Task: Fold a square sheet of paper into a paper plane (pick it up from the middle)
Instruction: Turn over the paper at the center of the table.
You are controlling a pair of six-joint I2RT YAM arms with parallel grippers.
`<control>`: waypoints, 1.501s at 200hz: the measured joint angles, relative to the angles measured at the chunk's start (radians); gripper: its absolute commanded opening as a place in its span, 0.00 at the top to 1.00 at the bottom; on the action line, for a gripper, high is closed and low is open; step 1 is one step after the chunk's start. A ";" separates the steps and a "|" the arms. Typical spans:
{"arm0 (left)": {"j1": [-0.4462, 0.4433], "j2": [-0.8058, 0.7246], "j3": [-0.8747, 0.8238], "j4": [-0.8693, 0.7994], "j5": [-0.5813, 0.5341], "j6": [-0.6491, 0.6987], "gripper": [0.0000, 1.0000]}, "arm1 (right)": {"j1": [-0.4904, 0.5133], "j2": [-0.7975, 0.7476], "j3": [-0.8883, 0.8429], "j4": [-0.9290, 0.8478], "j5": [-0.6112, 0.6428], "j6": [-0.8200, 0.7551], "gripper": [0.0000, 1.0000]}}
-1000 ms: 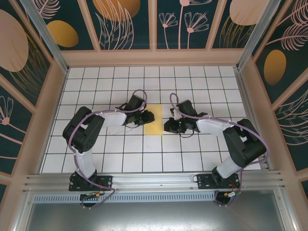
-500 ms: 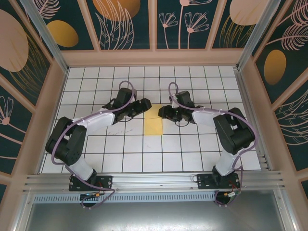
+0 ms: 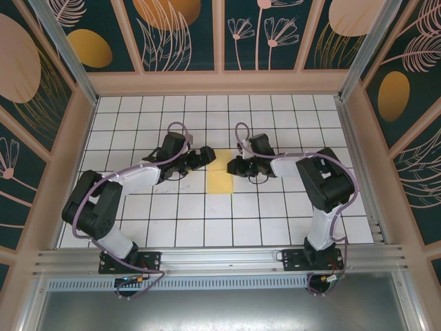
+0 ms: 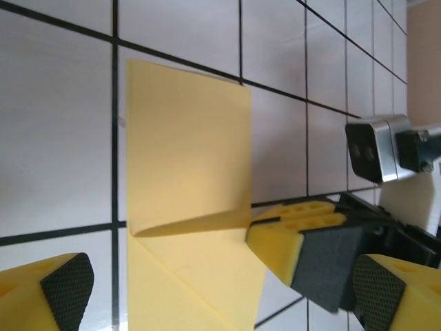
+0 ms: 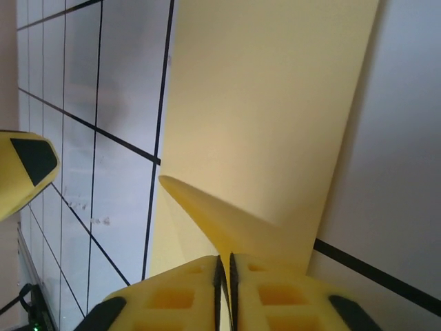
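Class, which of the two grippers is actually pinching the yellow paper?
The right gripper: its jaws are shut on a raised fold of the square sheet of paper. The left gripper has its jaws wide open, holding nothing.

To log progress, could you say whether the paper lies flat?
Not flat: the right fingers pinch the paper at its edge, raising a ridge.

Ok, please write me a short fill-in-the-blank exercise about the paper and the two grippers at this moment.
The square sheet of paper is pale ___.
The right gripper is ___ on a raised flap of it.
The left gripper is ___ and holds nothing.
The table has white ___ with dark lines.
Missing words: yellow; shut; open; tiles.
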 measured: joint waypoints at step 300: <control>-0.013 0.282 0.090 0.122 0.214 0.062 0.91 | -0.126 -0.294 -0.137 0.172 0.094 0.161 0.27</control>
